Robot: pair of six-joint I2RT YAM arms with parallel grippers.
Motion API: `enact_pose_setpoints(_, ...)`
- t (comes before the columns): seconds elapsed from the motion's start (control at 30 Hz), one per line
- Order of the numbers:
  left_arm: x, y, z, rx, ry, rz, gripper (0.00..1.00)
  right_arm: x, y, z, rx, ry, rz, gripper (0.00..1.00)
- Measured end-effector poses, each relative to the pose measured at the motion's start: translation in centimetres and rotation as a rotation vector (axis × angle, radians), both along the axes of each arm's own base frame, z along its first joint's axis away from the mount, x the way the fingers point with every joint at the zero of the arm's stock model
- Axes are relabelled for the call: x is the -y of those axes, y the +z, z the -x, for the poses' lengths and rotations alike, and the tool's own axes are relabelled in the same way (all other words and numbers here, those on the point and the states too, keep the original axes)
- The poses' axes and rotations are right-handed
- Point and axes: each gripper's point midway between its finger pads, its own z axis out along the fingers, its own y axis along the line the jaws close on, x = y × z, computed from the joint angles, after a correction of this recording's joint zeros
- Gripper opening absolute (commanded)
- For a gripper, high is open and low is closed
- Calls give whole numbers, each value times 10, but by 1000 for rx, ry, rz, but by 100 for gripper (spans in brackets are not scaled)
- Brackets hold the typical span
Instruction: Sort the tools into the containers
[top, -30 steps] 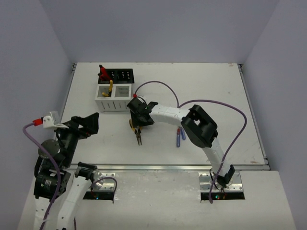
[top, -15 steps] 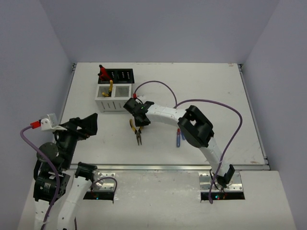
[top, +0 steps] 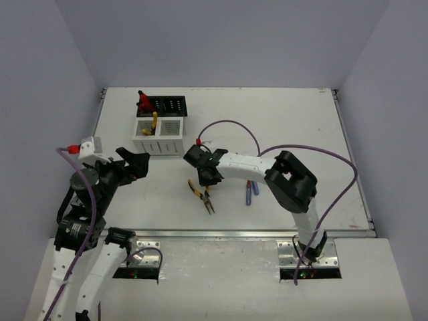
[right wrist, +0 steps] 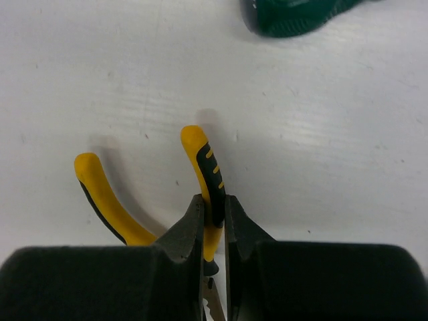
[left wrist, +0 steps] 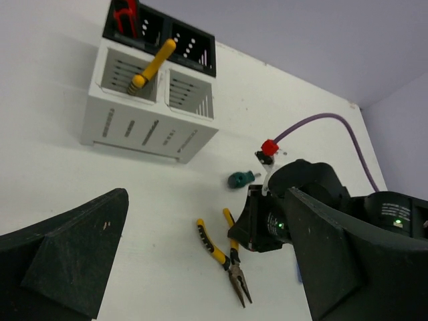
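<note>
Pliers and arms have both shifted in the last half second: the yellow pliers (top: 202, 196) now lie further right on the worktop (top: 301, 127), turned to a new angle, and the left arm has swung in towards the middle. The right hand (right wrist: 214, 208) is pinched tight on one handle of them, low over the surface; I can't tell if they are lifted clear. The left hand (top: 138, 162) is spread wide and holds nothing. I judge this the pick-up step. Next comes a lift and carry to the white bin (top: 157, 146), where another yellow-handled tool (left wrist: 152, 67) already stands.
</note>
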Motion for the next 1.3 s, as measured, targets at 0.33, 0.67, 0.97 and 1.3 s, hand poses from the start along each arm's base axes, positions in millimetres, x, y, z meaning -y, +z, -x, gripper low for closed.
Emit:
enact_pose_setpoints(0.33,62,-99,-9,-250,-261,191,100,17,77,15,114,16,-162,0)
enact_pose_setpoints(0.67,124,-120,-4,-212,-551,411,92,16,138,34,212,85,-341,0)
enact_pose_setpoints(0.97,161,-110,-2,-186,-674,439,37,-5,151,55,234,180,-383,0)
enact_pose_setpoints(1.3,166,-108,-5,-182,-673,459,0,-6,153,54,241,178,-388,44)
